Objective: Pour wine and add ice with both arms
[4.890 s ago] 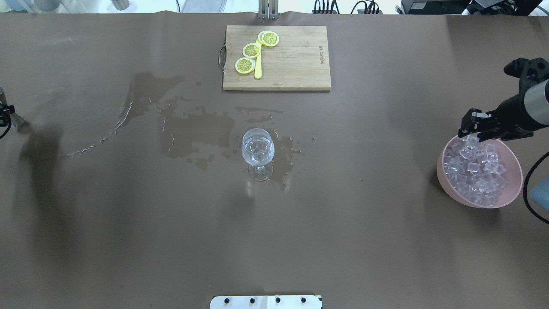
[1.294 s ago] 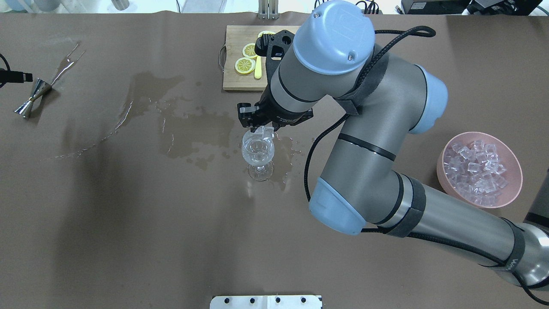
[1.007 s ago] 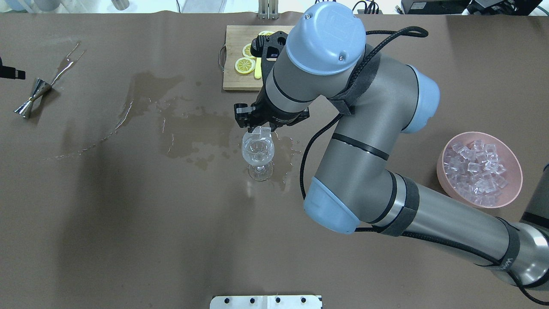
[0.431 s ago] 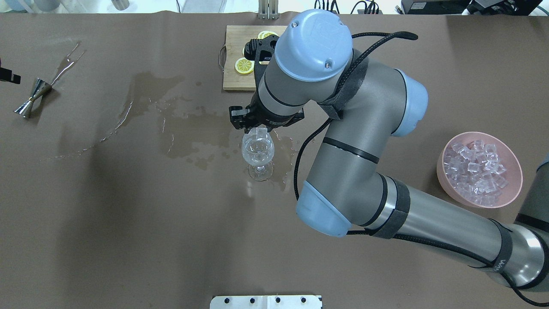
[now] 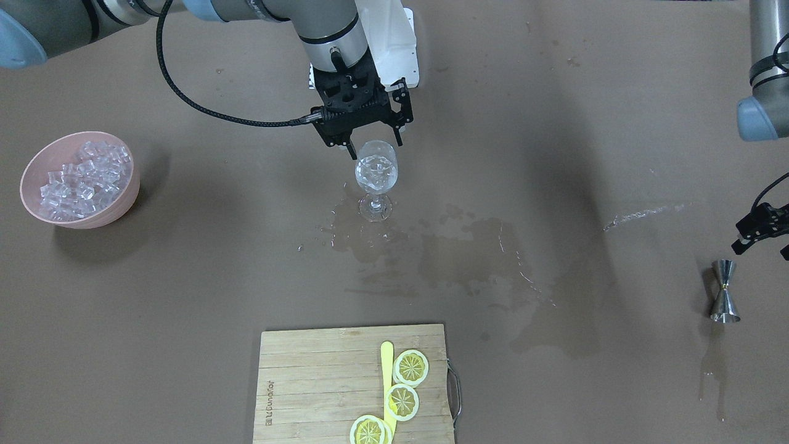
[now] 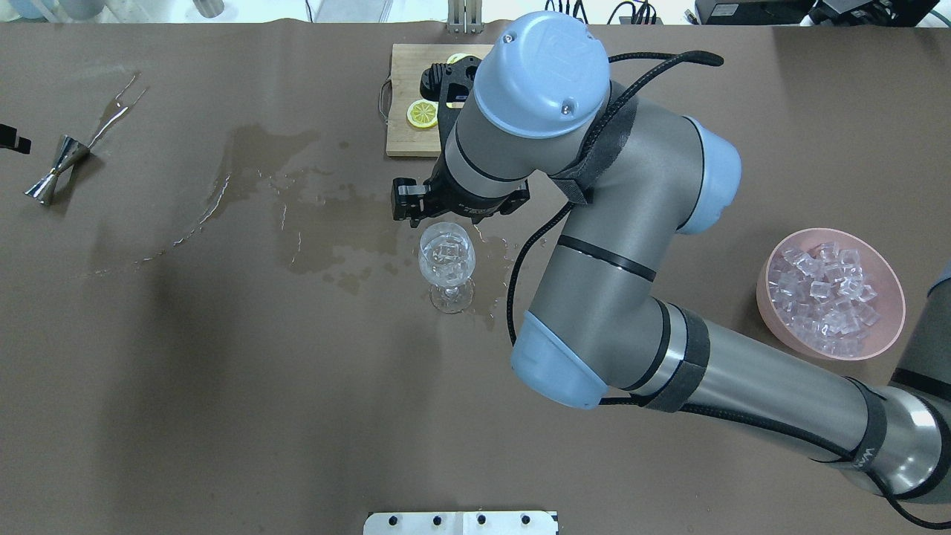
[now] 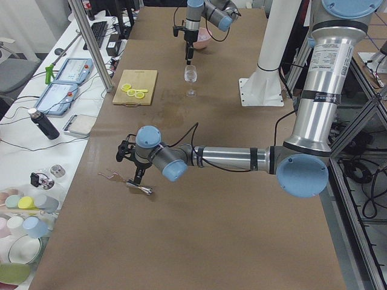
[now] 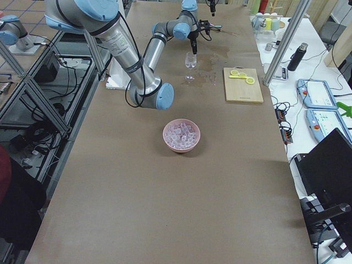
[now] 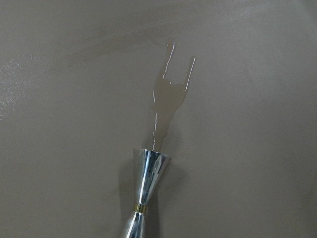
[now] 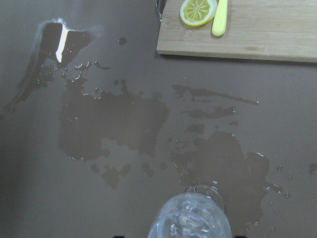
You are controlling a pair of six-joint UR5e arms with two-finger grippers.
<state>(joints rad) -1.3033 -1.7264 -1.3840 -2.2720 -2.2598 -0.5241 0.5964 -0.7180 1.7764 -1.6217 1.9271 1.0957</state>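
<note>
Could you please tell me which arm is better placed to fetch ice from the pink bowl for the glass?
Right, probably. The right gripper hangs open over the wine glass, and the pink bowl of ice sits on that arm's side. The left gripper is far off near the jigger.

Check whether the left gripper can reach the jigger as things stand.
Probably yes: the left gripper hangs open close to the jigger, with only bare table between them.
</note>
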